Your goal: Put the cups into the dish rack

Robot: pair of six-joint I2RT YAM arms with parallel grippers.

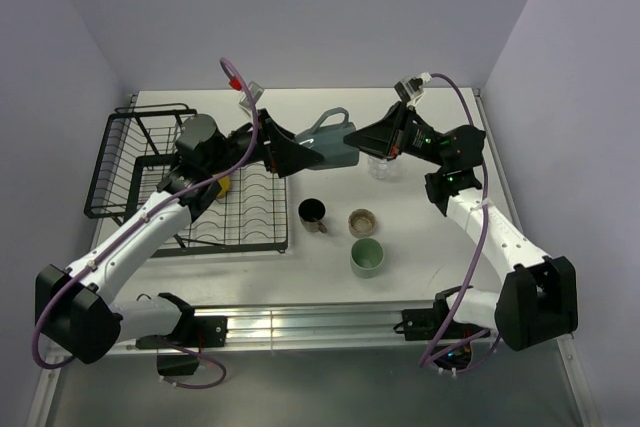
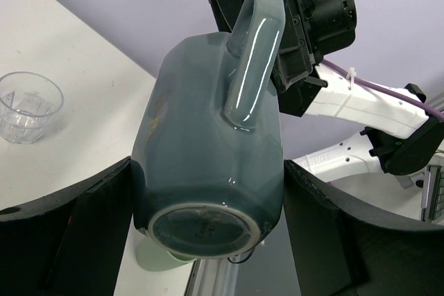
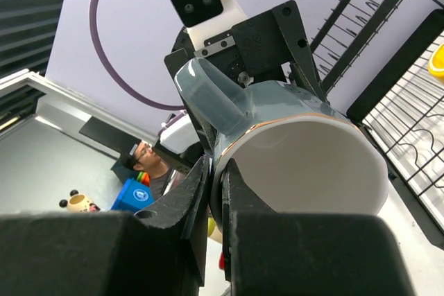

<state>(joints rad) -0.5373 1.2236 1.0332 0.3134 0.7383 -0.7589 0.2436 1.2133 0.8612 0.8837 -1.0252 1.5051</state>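
The grey mug (image 1: pixel 335 142) hangs in the air over the desk (image 1: pixel 410 247), just beyond the right edge of the dish rack (image 1: pixel 110 162), tipped on its side with the handle up, caught between both arms. Only one cup seems loaded so far: the yellow mug (image 1: pixel 223 185) shows on the rack's grid, partly hidden by the left arm. Four cups are not yet loaded and stand on the desk: the clear glass (image 1: pixel 381 167) below the right arm, the black mug (image 1: pixel 312 212) beside the rack, and the beige-brown cup (image 1: pixel 363 220) and pale green tumbler (image 1: pixel 367 257) near it. So the job looks under halfway, with this mug in a handover.

The right hand (image 3: pixel 218 178) is pressed nearly together, pinching the mug's rim with one finger inside the white interior and one outside. The left hand (image 2: pixel 208 199) is spread wide around the mug's body near its base. Both pads appear to lie against its sides, so it seems to clasp the mug, though how firmly I cannot tell.
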